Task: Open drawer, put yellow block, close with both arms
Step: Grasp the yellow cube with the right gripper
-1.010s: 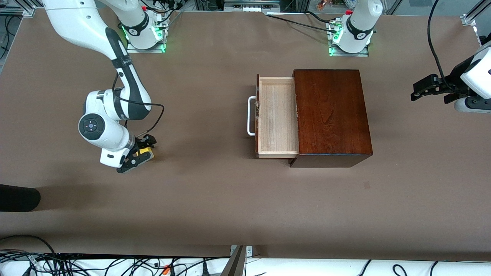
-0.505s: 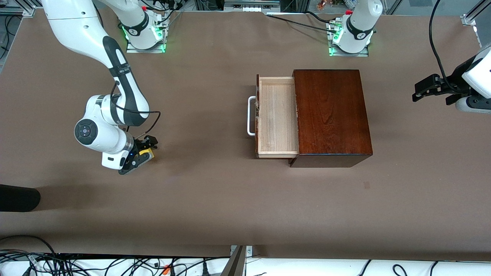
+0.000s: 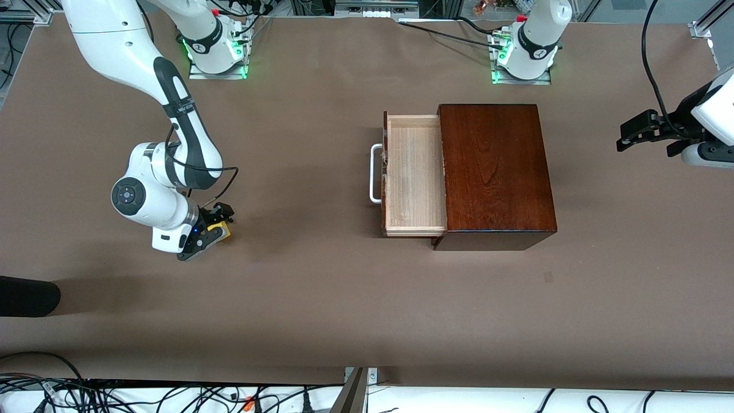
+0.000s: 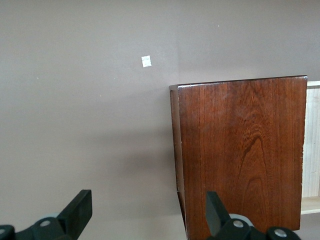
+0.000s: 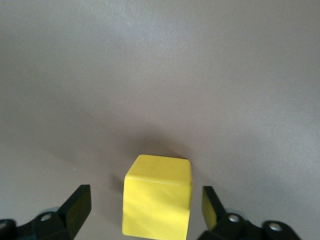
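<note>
The drawer [image 3: 414, 175] is already pulled out of the dark wooden box [image 3: 494, 172], so the job now looks like picking up the yellow block [image 3: 221, 228], which sits on the table toward the right arm's end, well apart from the drawer. The right gripper [image 3: 211, 227] is down low around the block with its fingers [image 5: 75, 206] spread wide, one on each side and not touching it, so I think the next move is to squeeze them onto the block and lift it. The left gripper [image 3: 642, 133] waits in the air with its fingers spread and nothing in them, out past the box at the left arm's end of the table.
</note>
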Motion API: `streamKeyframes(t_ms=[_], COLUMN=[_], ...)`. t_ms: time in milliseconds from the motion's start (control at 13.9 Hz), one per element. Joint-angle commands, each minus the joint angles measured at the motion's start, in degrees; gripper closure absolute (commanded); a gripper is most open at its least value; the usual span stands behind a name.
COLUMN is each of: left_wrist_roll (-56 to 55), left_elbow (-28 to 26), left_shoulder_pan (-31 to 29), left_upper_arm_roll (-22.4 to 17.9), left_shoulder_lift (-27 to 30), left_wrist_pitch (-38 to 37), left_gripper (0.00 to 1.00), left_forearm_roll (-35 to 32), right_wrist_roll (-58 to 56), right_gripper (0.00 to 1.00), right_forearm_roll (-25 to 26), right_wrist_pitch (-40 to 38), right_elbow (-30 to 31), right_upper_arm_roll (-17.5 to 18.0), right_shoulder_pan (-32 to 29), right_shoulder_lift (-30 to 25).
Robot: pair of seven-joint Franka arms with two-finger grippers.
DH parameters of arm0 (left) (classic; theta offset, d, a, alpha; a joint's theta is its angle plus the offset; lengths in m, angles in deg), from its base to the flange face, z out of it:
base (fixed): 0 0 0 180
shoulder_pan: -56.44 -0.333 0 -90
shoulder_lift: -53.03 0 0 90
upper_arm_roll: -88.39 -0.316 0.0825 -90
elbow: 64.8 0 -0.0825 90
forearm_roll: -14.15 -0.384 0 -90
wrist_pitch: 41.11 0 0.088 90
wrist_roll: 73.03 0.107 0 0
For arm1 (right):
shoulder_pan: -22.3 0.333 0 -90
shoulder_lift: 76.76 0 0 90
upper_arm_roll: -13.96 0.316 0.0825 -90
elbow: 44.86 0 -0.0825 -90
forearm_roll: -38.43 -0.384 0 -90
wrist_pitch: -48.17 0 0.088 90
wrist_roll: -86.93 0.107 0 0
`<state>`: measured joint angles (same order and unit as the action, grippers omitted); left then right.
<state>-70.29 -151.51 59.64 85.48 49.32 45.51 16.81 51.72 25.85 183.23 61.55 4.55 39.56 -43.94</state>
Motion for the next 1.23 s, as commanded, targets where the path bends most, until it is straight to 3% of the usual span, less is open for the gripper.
streamKeyframes(t_ms=[0,505,866,1154], left_wrist_roll=[1.3,1.3,1.3,1.3], left_elbow=[-0.3,-0.2,-0.1,-0.1], left_shoulder_pan=[0.0,0.0,0.1,0.1], left_upper_arm_roll=[0.0,0.0,0.1,0.1], left_shoulder_lift=[0.8,0.8,0.7,0.7], left_wrist_pitch=[0.4,0.4,0.5,0.5], left_gripper=[0.00,0.00,0.00,0.00], left_forearm_roll=[-1.1,-0.9,-0.9,-0.9], right_wrist_roll=[-2.0,-3.6,-3.6,-3.8], right_gripper=[0.15,0.69,0.73,0.73], right_forearm_roll=[-1.4,-1.4,-0.9,-0.5], right_wrist_pitch=[2.0,2.0,-1.4,-9.5], right_elbow=[1.6,1.3,-1.6,-7.6], right_upper_arm_roll=[0.2,0.2,1.1,5.2], right_shoulder_pan=[-0.5,-1.2,0.5,0.5], right_shoulder_lift=[-0.3,-0.4,-2.9,-5.1])
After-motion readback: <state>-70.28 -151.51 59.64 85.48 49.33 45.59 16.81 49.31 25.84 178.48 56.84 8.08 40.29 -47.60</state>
